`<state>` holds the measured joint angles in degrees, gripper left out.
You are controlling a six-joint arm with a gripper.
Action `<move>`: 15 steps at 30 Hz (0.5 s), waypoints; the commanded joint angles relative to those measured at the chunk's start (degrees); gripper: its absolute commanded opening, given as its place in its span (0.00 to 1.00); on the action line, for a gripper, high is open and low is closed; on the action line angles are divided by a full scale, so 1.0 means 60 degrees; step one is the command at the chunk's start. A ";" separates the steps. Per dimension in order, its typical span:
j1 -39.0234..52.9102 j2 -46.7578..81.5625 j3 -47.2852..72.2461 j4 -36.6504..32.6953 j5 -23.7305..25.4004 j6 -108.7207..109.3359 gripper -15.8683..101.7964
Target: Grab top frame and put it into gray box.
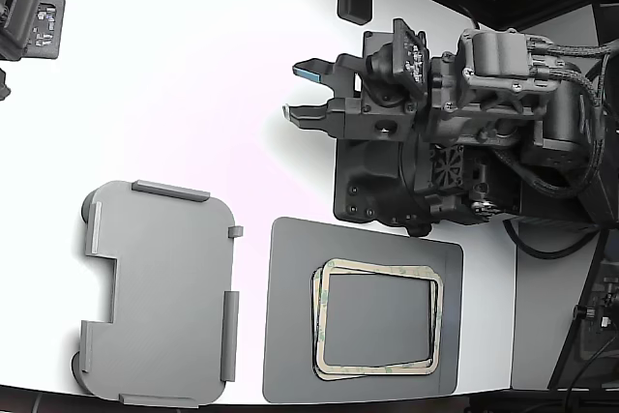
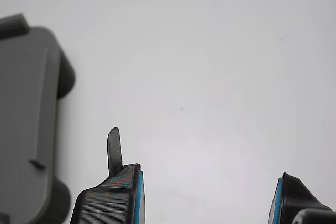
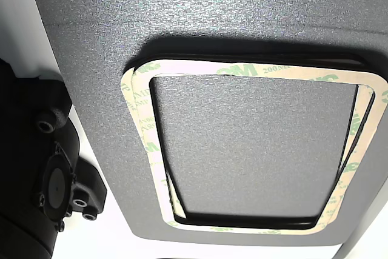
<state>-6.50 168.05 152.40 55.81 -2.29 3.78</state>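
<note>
Overhead arrangement of a white table (image 1: 193,74) with one robot arm (image 1: 484,113) lying low across the exterior view's right half, its wrist pointing toward the exterior view's left. The gripper (image 1: 300,91) is held over bare tabletop, its two fingers spread apart with nothing between them; the blue-faced fingertips (image 2: 137,198) appear in the wrist view with white table showing in the gap. The top frame (image 1: 379,274), a thin cream band with faint green markings and an open middle, lies on a second frame of the same kind (image 1: 317,336), the two slightly offset so that the lower edge peeks out along the side and the bottom. Both rest on a dark gray mat (image 1: 290,316) near the front edge of the table, below the arm in the exterior view and apart from the gripper. The other view shows the pair from close up, the top frame (image 3: 254,71) overlapping the lower one (image 3: 130,98), with green lettering on the band. The gray box (image 1: 160,297), a light gray shallow tray with raised edge tabs and a stepped notch, sits just beside the mat on the exterior view's left, and nothing lies in it. A corner of the box (image 2: 26,129) is visible in the wrist view, beside the gripper.
</note>
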 commanded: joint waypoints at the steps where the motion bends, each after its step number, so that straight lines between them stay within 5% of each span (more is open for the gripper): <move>1: -0.0088 0.0205 -0.0205 -0.0073 0.0381 0.0249 0.96; 15: -0.0088 -0.0103 -0.0776 -0.0044 0.0337 0.0205 0.98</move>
<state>-6.50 167.70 151.26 55.81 0.09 5.36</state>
